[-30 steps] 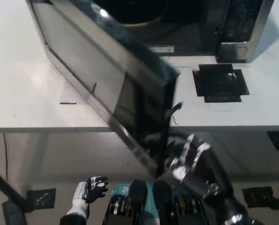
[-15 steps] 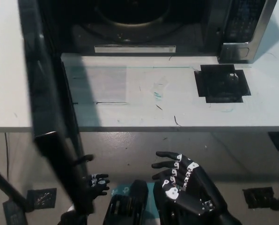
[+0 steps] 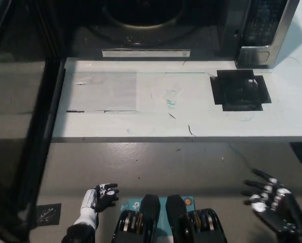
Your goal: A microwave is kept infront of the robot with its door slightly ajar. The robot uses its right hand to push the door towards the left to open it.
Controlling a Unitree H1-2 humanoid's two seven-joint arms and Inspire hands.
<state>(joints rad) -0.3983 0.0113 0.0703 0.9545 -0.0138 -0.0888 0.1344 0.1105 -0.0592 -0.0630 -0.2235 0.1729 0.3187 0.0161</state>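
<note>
Dark glass microwave door [image 3: 19,126] wide open

Microwave [image 3: 191,25] at table [image 3: 191,111] rear, door [image 3: 19,116] far left.

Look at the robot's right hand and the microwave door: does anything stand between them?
The left hand and the teal box with black devices do. The right hand hangs low at the lower right, fingers spread, holding nothing. The microwave door is swung wide open at the far left. Between them lie also the bare table edge and floor. The left hand rests at lower left.
</note>
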